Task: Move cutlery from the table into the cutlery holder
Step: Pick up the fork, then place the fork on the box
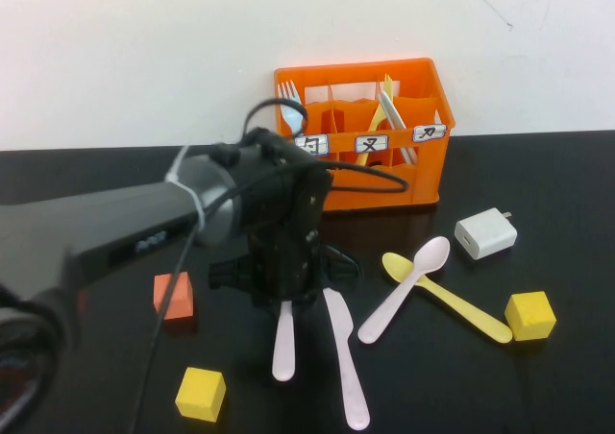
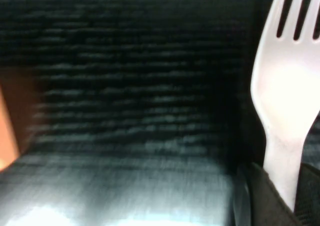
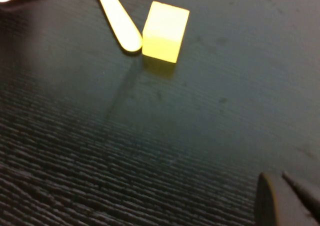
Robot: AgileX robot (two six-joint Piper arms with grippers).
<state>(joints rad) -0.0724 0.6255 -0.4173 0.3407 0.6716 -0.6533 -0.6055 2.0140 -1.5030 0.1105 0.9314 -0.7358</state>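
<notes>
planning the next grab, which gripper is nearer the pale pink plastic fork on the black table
Left. The left gripper is closed on the pale pink plastic fork; the right gripper hovers near the yellow cube, off to the right.

A plain off-white wall (image 1: 144,50) fills the far side of the scene, with a faint thin dark mark toward its far right. It meets the glossy black table (image 1: 557,396) along a straight horizontal line. Soft even light gives pale reflections on the black surface.
</notes>
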